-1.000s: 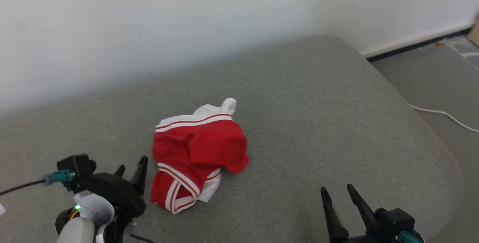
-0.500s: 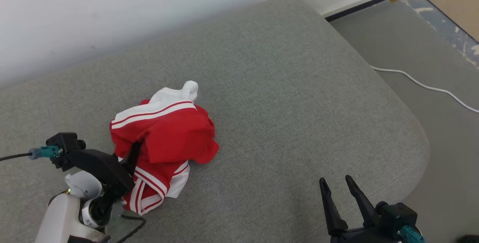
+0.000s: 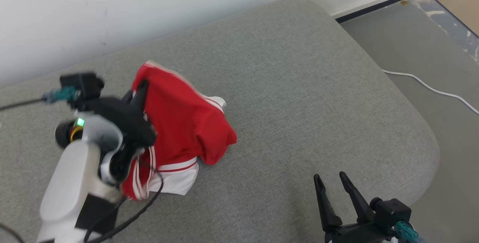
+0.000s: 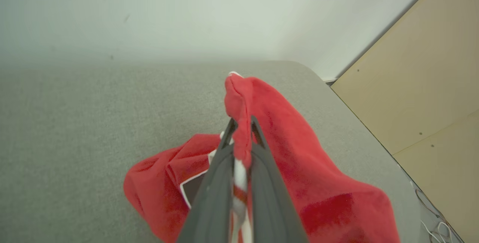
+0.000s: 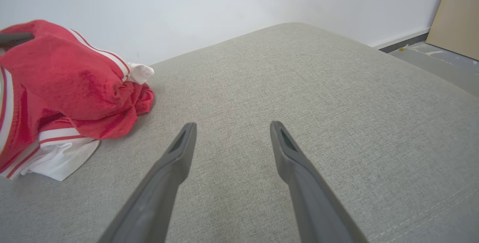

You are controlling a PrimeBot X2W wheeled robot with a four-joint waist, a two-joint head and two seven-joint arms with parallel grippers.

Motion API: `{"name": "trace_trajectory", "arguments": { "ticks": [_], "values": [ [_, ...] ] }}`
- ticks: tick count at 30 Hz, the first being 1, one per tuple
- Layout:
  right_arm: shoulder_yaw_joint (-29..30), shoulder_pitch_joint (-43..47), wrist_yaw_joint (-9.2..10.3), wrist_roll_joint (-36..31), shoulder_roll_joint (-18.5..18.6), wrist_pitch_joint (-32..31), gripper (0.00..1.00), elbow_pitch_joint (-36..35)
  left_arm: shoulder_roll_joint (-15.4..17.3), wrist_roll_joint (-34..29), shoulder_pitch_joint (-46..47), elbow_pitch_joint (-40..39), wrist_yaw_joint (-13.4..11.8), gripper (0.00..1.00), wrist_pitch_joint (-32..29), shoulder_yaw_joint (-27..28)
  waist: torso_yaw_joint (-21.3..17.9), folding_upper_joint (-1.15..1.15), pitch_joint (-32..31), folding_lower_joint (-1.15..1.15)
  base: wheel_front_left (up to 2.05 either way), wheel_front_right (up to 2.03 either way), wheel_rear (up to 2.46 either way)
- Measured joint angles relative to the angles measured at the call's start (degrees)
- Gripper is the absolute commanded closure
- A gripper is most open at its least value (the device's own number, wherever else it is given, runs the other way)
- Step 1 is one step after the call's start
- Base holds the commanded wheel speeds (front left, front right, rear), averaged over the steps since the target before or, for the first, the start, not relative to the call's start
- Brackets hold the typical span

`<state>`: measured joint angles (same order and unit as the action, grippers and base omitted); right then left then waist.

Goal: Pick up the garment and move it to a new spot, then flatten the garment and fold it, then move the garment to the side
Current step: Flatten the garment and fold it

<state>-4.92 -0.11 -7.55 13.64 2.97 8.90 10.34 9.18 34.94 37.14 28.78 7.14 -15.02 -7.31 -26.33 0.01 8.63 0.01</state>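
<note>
Left end effector (image 4: pixel 243 123): we've got it clamped on a red fold of the garment, its fingers pinched together with white-striped cloth running down between them.
Garment (image 3: pixel 183 123): red with white stripes and a white panel; shorts or a top, we can't call it. The gripped fold is raised, the rest drapes down from it, and the white lower hem lies on the grey cushion (image 3: pixel 299 85), on the robot's left side and well away from the wall.
Right end effector (image 3: pixel 329 177): fingers apart, holding nothing, hovering over bare cushion well apart from the cloth.
Done so far: the grasp is on and the pick-up looks partway there, by our read, with one end up and the other end down.
Left to do: carry it to a new spot, flatten it, fold it, shift it aside. That's nearly everything.
Our call: very early, first step in hand.
Watch for: a single pinch on bunched cloth, so we'd expect it to land crumpled and need both end effectors to spread it.
</note>
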Motion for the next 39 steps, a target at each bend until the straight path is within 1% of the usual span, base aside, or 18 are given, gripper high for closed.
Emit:
{"name": "trace_trajectory", "arguments": {
  "ticks": [6,9,12,14,16,20,22,25,28,31,33,34,36,39],
  "values": [
    [-1.14,-0.49,0.0,0.59,-0.02,0.27,0.0,1.22,-1.54,-0.2,10.99,-5.0,0.02,1.0,2.37,-11.59,0.66,0.0,-1.14,-0.01,0.0,0.0,0.0],
    [-1.75,-0.53,0.0,0.97,-0.01,0.55,0.0,1.88,-1.65,0.37,17.06,-6.89,0.04,1.0,4.15,-16.78,0.02,0.0,-1.4,-0.01,0.0,0.0,0.0],
    [-2.12,-0.63,0.0,1.37,-0.03,0.74,0.0,2.61,-2.1,1.2,22.54,-7.75,0.27,1.0,6.45,-20.68,-0.82,0.0,-1.67,-0.01,0.0,0.0,0.0],
    [-2.12,-0.64,0.0,1.4,-0.01,1.04,0.0,3.0,-2.77,2.43,25.78,-8.12,0.29,1.0,8.7,-22.43,-1.29,0.0,-1.97,-0.01,0.0,0.0,0.0],
    [-2.13,-0.59,0.0,1.4,-0.01,1.19,0.0,3.34,-3.36,3.5,28.13,-8.16,0.29,1.0,11.9,-22.92,-1.54,0.0,-2.42,-0.01,0.0,0.0,0.0],
    [-1.64,-0.34,0.0,1.31,-0.01,1.2,0.0,3.45,-4.53,5.3,31.25,-8.0,0.29,1.0,19.23,-22.01,-1.16,0.0,-3.07,-0.01,0.0,0.0,0.0],
    [-1.46,-0.31,0.0,1.31,-0.01,1.21,0.0,3.35,-5.0,6.66,31.43,-7.39,0.3,1.0,21.83,-21.39,-0.45,-0.01,-3.18,-0.01,0.0,0.0,0.0],
    [-1.04,-0.15,0.0,1.31,-0.03,1.25,0.0,3.21,-5.22,8.48,27.37,-5.35,0.36,1.0,21.99,-22.16,1.2,-0.01,-3.19,-0.01,0.0,0.0,0.0],
    [-0.96,0.26,0.0,1.31,-0.01,1.16,0.0,2.94,-4.85,9.71,18.96,-2.86,0.03,1.0,21.65,-23.82,3.36,0.0,-3.17,-0.01,0.0,0.0,0.0],
    [-0.94,0.47,0.0,1.0,-0.02,0.82,0.0,2.59,-3.71,11.71,9.85,-1.87,-0.03,1.0,21.68,-24.46,5.78,0.0,-3.14,-0.01,0.0,0.0,0.0],
    [-0.74,0.46,0.0,0.85,-0.02,0.66,0.0,2.14,-2.31,12.35,3.95,-2.12,-0.11,1.0,21.67,-24.74,7.39,0.0,-3.13,-0.01,0.0,0.0,0.0],
    [-0.57,0.46,0.0,0.69,-0.03,0.62,0.0,2.0,-1.63,13.69,1.04,-2.54,-0.23,1.0,21.46,-24.62,8.21,0.0,-3.15,-0.01,0.0,0.0,0.0],
    [-0.37,0.5,0.0,0.36,-0.04,0.25,0.0,1.74,0.11,14.75,-4.27,-3.91,-0.84,1.0,20.29,-24.77,9.79,-0.01,-3.19,-0.01,0.0,0.0,0.0],
    [-0.13,0.76,0.0,0.29,-0.02,-0.14,0.0,1.4,2.43,16.04,-10.89,-6.5,-2.71,1.0,17.98,-25.03,12.07,-0.01,-3.32,-0.01,0.0,0.0,0.0]
  ]
}}
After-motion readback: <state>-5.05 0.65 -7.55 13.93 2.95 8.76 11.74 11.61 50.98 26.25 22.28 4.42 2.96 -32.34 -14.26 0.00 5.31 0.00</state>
